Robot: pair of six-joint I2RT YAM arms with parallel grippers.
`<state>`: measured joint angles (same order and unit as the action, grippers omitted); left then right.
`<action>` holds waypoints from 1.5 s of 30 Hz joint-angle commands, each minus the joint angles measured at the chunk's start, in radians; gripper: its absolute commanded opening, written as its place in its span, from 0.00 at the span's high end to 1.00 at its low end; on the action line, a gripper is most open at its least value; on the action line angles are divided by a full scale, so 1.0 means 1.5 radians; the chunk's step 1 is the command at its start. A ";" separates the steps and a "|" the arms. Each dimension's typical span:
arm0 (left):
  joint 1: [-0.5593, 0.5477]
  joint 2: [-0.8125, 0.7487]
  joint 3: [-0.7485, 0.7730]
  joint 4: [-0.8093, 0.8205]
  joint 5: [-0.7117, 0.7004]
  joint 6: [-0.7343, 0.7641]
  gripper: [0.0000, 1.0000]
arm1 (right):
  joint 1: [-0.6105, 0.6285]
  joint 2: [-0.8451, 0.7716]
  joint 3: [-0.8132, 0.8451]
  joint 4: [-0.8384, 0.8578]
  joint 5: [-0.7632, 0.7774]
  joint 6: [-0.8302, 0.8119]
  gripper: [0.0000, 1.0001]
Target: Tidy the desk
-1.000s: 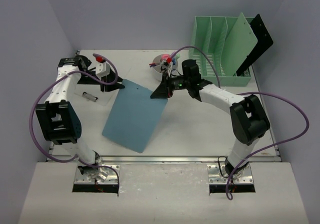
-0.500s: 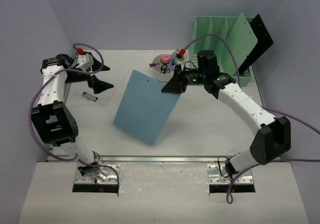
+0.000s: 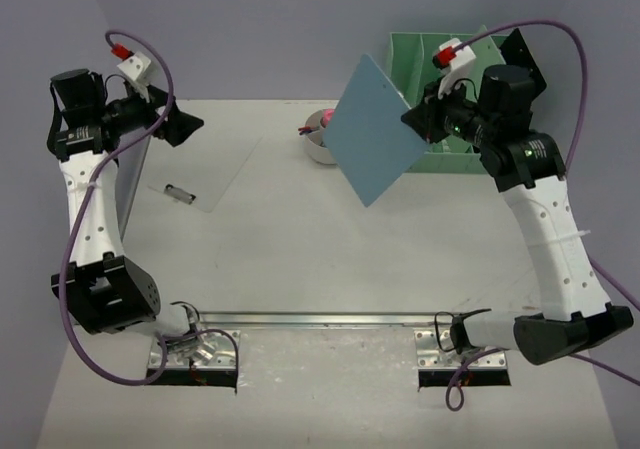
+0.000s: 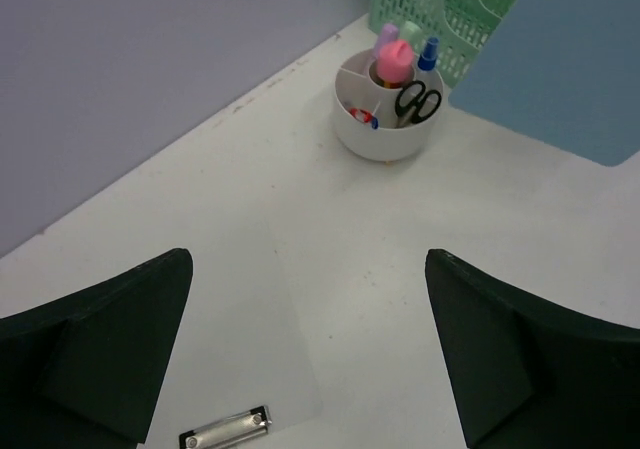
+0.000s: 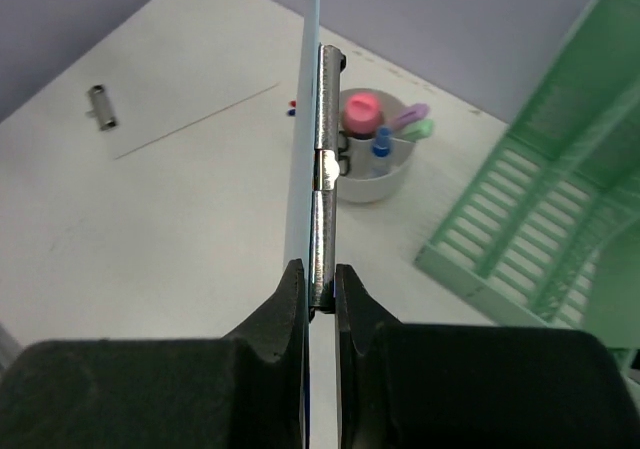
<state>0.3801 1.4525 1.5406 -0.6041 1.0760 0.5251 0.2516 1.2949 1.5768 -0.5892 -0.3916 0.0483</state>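
The off-white desk [image 3: 330, 259] lies well below both grippers. The right gripper [image 5: 318, 289] clamps the metal clip [image 5: 328, 149] of a blue clipboard [image 3: 372, 129], held aloft and tilted in front of a mint-green file rack [image 3: 410, 54]. The left gripper [image 4: 310, 349] hangs with its jaws spread wide over a clear clipboard [image 3: 200, 174] at the desk's left rear. A white round cup [image 4: 385, 129] holds scissors [image 4: 417, 100], markers and a pink-topped item. The flat desk is edged by a metal rail [image 3: 330, 319] and pale lavender walls [image 3: 250, 29].
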 commanded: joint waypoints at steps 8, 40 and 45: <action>-0.050 -0.127 -0.091 0.236 -0.126 -0.222 0.00 | -0.082 0.033 0.169 -0.068 0.243 -0.054 0.99; -0.205 -0.178 -0.206 0.237 -0.526 -0.259 0.00 | -0.195 0.377 0.413 0.017 0.270 -0.005 0.99; -0.205 -0.181 -0.238 0.251 -0.553 -0.252 0.00 | -0.198 0.404 0.424 0.029 0.264 0.028 0.99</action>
<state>0.0715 1.2083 1.1961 -0.2657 0.2581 0.1352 -0.0380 1.8782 2.1685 -0.6167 0.0158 0.0315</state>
